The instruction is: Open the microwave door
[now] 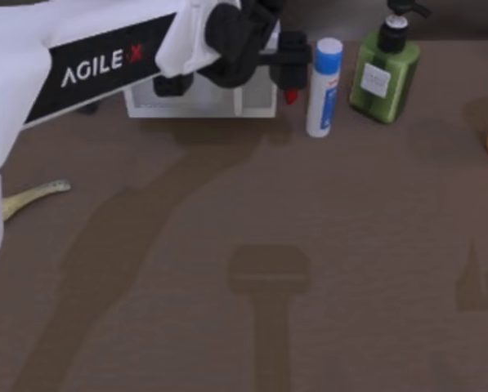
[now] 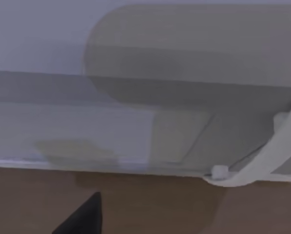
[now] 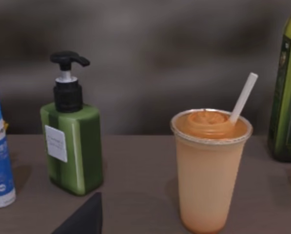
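At 12 o'clock on the table: microwave, left end effector at its right front corner.

Left arm reaches over the white box, black fingers beside the control-panel end; whether they are parted or closed cannot be told. Left wrist view shows the door very near: smooth grey translucent pane, white frame, a curved white handle to one side. Door looks closed; step judged as approach to the free edge. Next move calls for catching the handle and swinging the door about its hinge. Right arm not seen from above. At 1 o'clock: blue-capped white tube, green pump bottle. At 3 o'clock: orange cup with a straw.
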Tool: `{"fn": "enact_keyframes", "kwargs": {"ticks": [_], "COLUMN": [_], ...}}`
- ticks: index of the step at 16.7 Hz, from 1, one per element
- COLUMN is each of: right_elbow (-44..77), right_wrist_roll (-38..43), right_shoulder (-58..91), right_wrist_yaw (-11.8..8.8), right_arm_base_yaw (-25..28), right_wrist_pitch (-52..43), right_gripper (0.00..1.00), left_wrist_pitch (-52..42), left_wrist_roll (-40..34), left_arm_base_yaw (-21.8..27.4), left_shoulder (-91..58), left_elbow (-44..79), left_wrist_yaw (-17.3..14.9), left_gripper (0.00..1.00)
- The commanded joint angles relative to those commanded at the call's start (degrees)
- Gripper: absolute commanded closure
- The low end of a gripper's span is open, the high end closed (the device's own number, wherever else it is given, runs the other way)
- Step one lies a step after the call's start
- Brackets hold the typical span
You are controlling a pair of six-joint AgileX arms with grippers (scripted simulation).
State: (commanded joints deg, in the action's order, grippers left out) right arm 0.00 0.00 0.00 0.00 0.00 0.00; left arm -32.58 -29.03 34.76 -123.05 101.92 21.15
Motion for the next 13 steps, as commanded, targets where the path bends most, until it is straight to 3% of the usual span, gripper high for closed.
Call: {"fn": "enact_keyframes", "kwargs": {"ticks": [9,13], "right_elbow": [0.0,0.0], "right_wrist_roll": [0.0,0.0], "right_shoulder": [0.0,0.0], "right_wrist_yaw": [0.0,0.0], "right_arm_base_yaw": [0.0,0.0], "right_wrist_pitch": [0.0,0.0], "right_gripper": [0.0,0.0], "left_wrist_pitch": [5.4,5.4], "left_wrist_roll": [2.31,2.31], "left_arm_base_yaw": [-2.64,-2.64], "left_shoulder": [-10.6,-10.6], "left_elbow": [5.61,5.61], "left_wrist_yaw": [-1.71,-1.71], "left_gripper": [0.0,0.3]}}
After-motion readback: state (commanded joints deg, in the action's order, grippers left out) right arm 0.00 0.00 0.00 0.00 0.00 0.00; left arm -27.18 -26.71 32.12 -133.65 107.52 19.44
